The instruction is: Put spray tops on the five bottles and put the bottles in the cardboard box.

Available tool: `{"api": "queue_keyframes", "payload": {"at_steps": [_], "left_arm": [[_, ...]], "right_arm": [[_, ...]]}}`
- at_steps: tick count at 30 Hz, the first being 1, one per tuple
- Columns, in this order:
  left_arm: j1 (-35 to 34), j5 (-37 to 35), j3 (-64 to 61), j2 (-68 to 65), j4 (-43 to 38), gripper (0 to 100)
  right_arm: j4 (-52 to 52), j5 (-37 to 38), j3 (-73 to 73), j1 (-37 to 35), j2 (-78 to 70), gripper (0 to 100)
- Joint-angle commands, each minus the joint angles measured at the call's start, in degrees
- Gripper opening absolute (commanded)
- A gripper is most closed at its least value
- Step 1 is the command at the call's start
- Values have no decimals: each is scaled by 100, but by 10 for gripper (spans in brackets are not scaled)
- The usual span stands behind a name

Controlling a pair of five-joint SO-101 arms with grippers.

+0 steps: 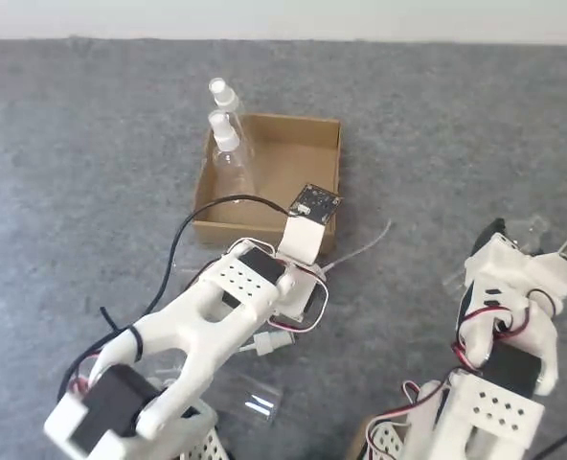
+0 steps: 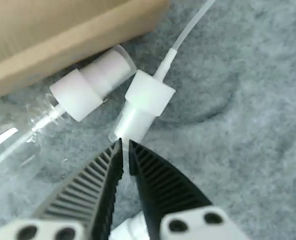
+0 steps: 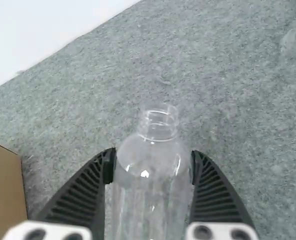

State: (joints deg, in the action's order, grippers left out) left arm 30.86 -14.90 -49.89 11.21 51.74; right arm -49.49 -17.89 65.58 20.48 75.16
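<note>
Just in front of the cardboard box (image 1: 231, 232), the left gripper (image 2: 125, 145) is closed beside a loose spray top (image 2: 144, 97). Well apart, the right gripper (image 3: 152, 157) clamps an uncapped bottle (image 3: 157, 125). The step looks like capping; next, the tube must find that neck.

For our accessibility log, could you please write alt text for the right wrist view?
The right gripper holds a clear bottle between its jaws, the neck open with no spray top fitted. Beneath it lies grey carpet, and an edge of the cardboard box shows at the frame's border.
</note>
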Motion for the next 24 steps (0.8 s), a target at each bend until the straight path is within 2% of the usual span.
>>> {"api": "queue_keyframes", "payload": {"at_steps": [1,4,9,14,21,24], "left_arm": [[-9,79,541,105,281,41],[-9,79,954,88,774,118],[-9,202,1059,44,844,204],[-18,730,1033,26,668,203],[-9,958,1393,-818,571,203],[-9,949,1771,-1257,765,202]], "right_arm": [[154,-9,-97,66,136,20],[154,-9,-97,66,127,20],[154,-9,-97,48,110,20],[154,-9,-97,48,110,20],[154,-9,-97,40,101,20],[154,-9,-97,40,101,20]]}}
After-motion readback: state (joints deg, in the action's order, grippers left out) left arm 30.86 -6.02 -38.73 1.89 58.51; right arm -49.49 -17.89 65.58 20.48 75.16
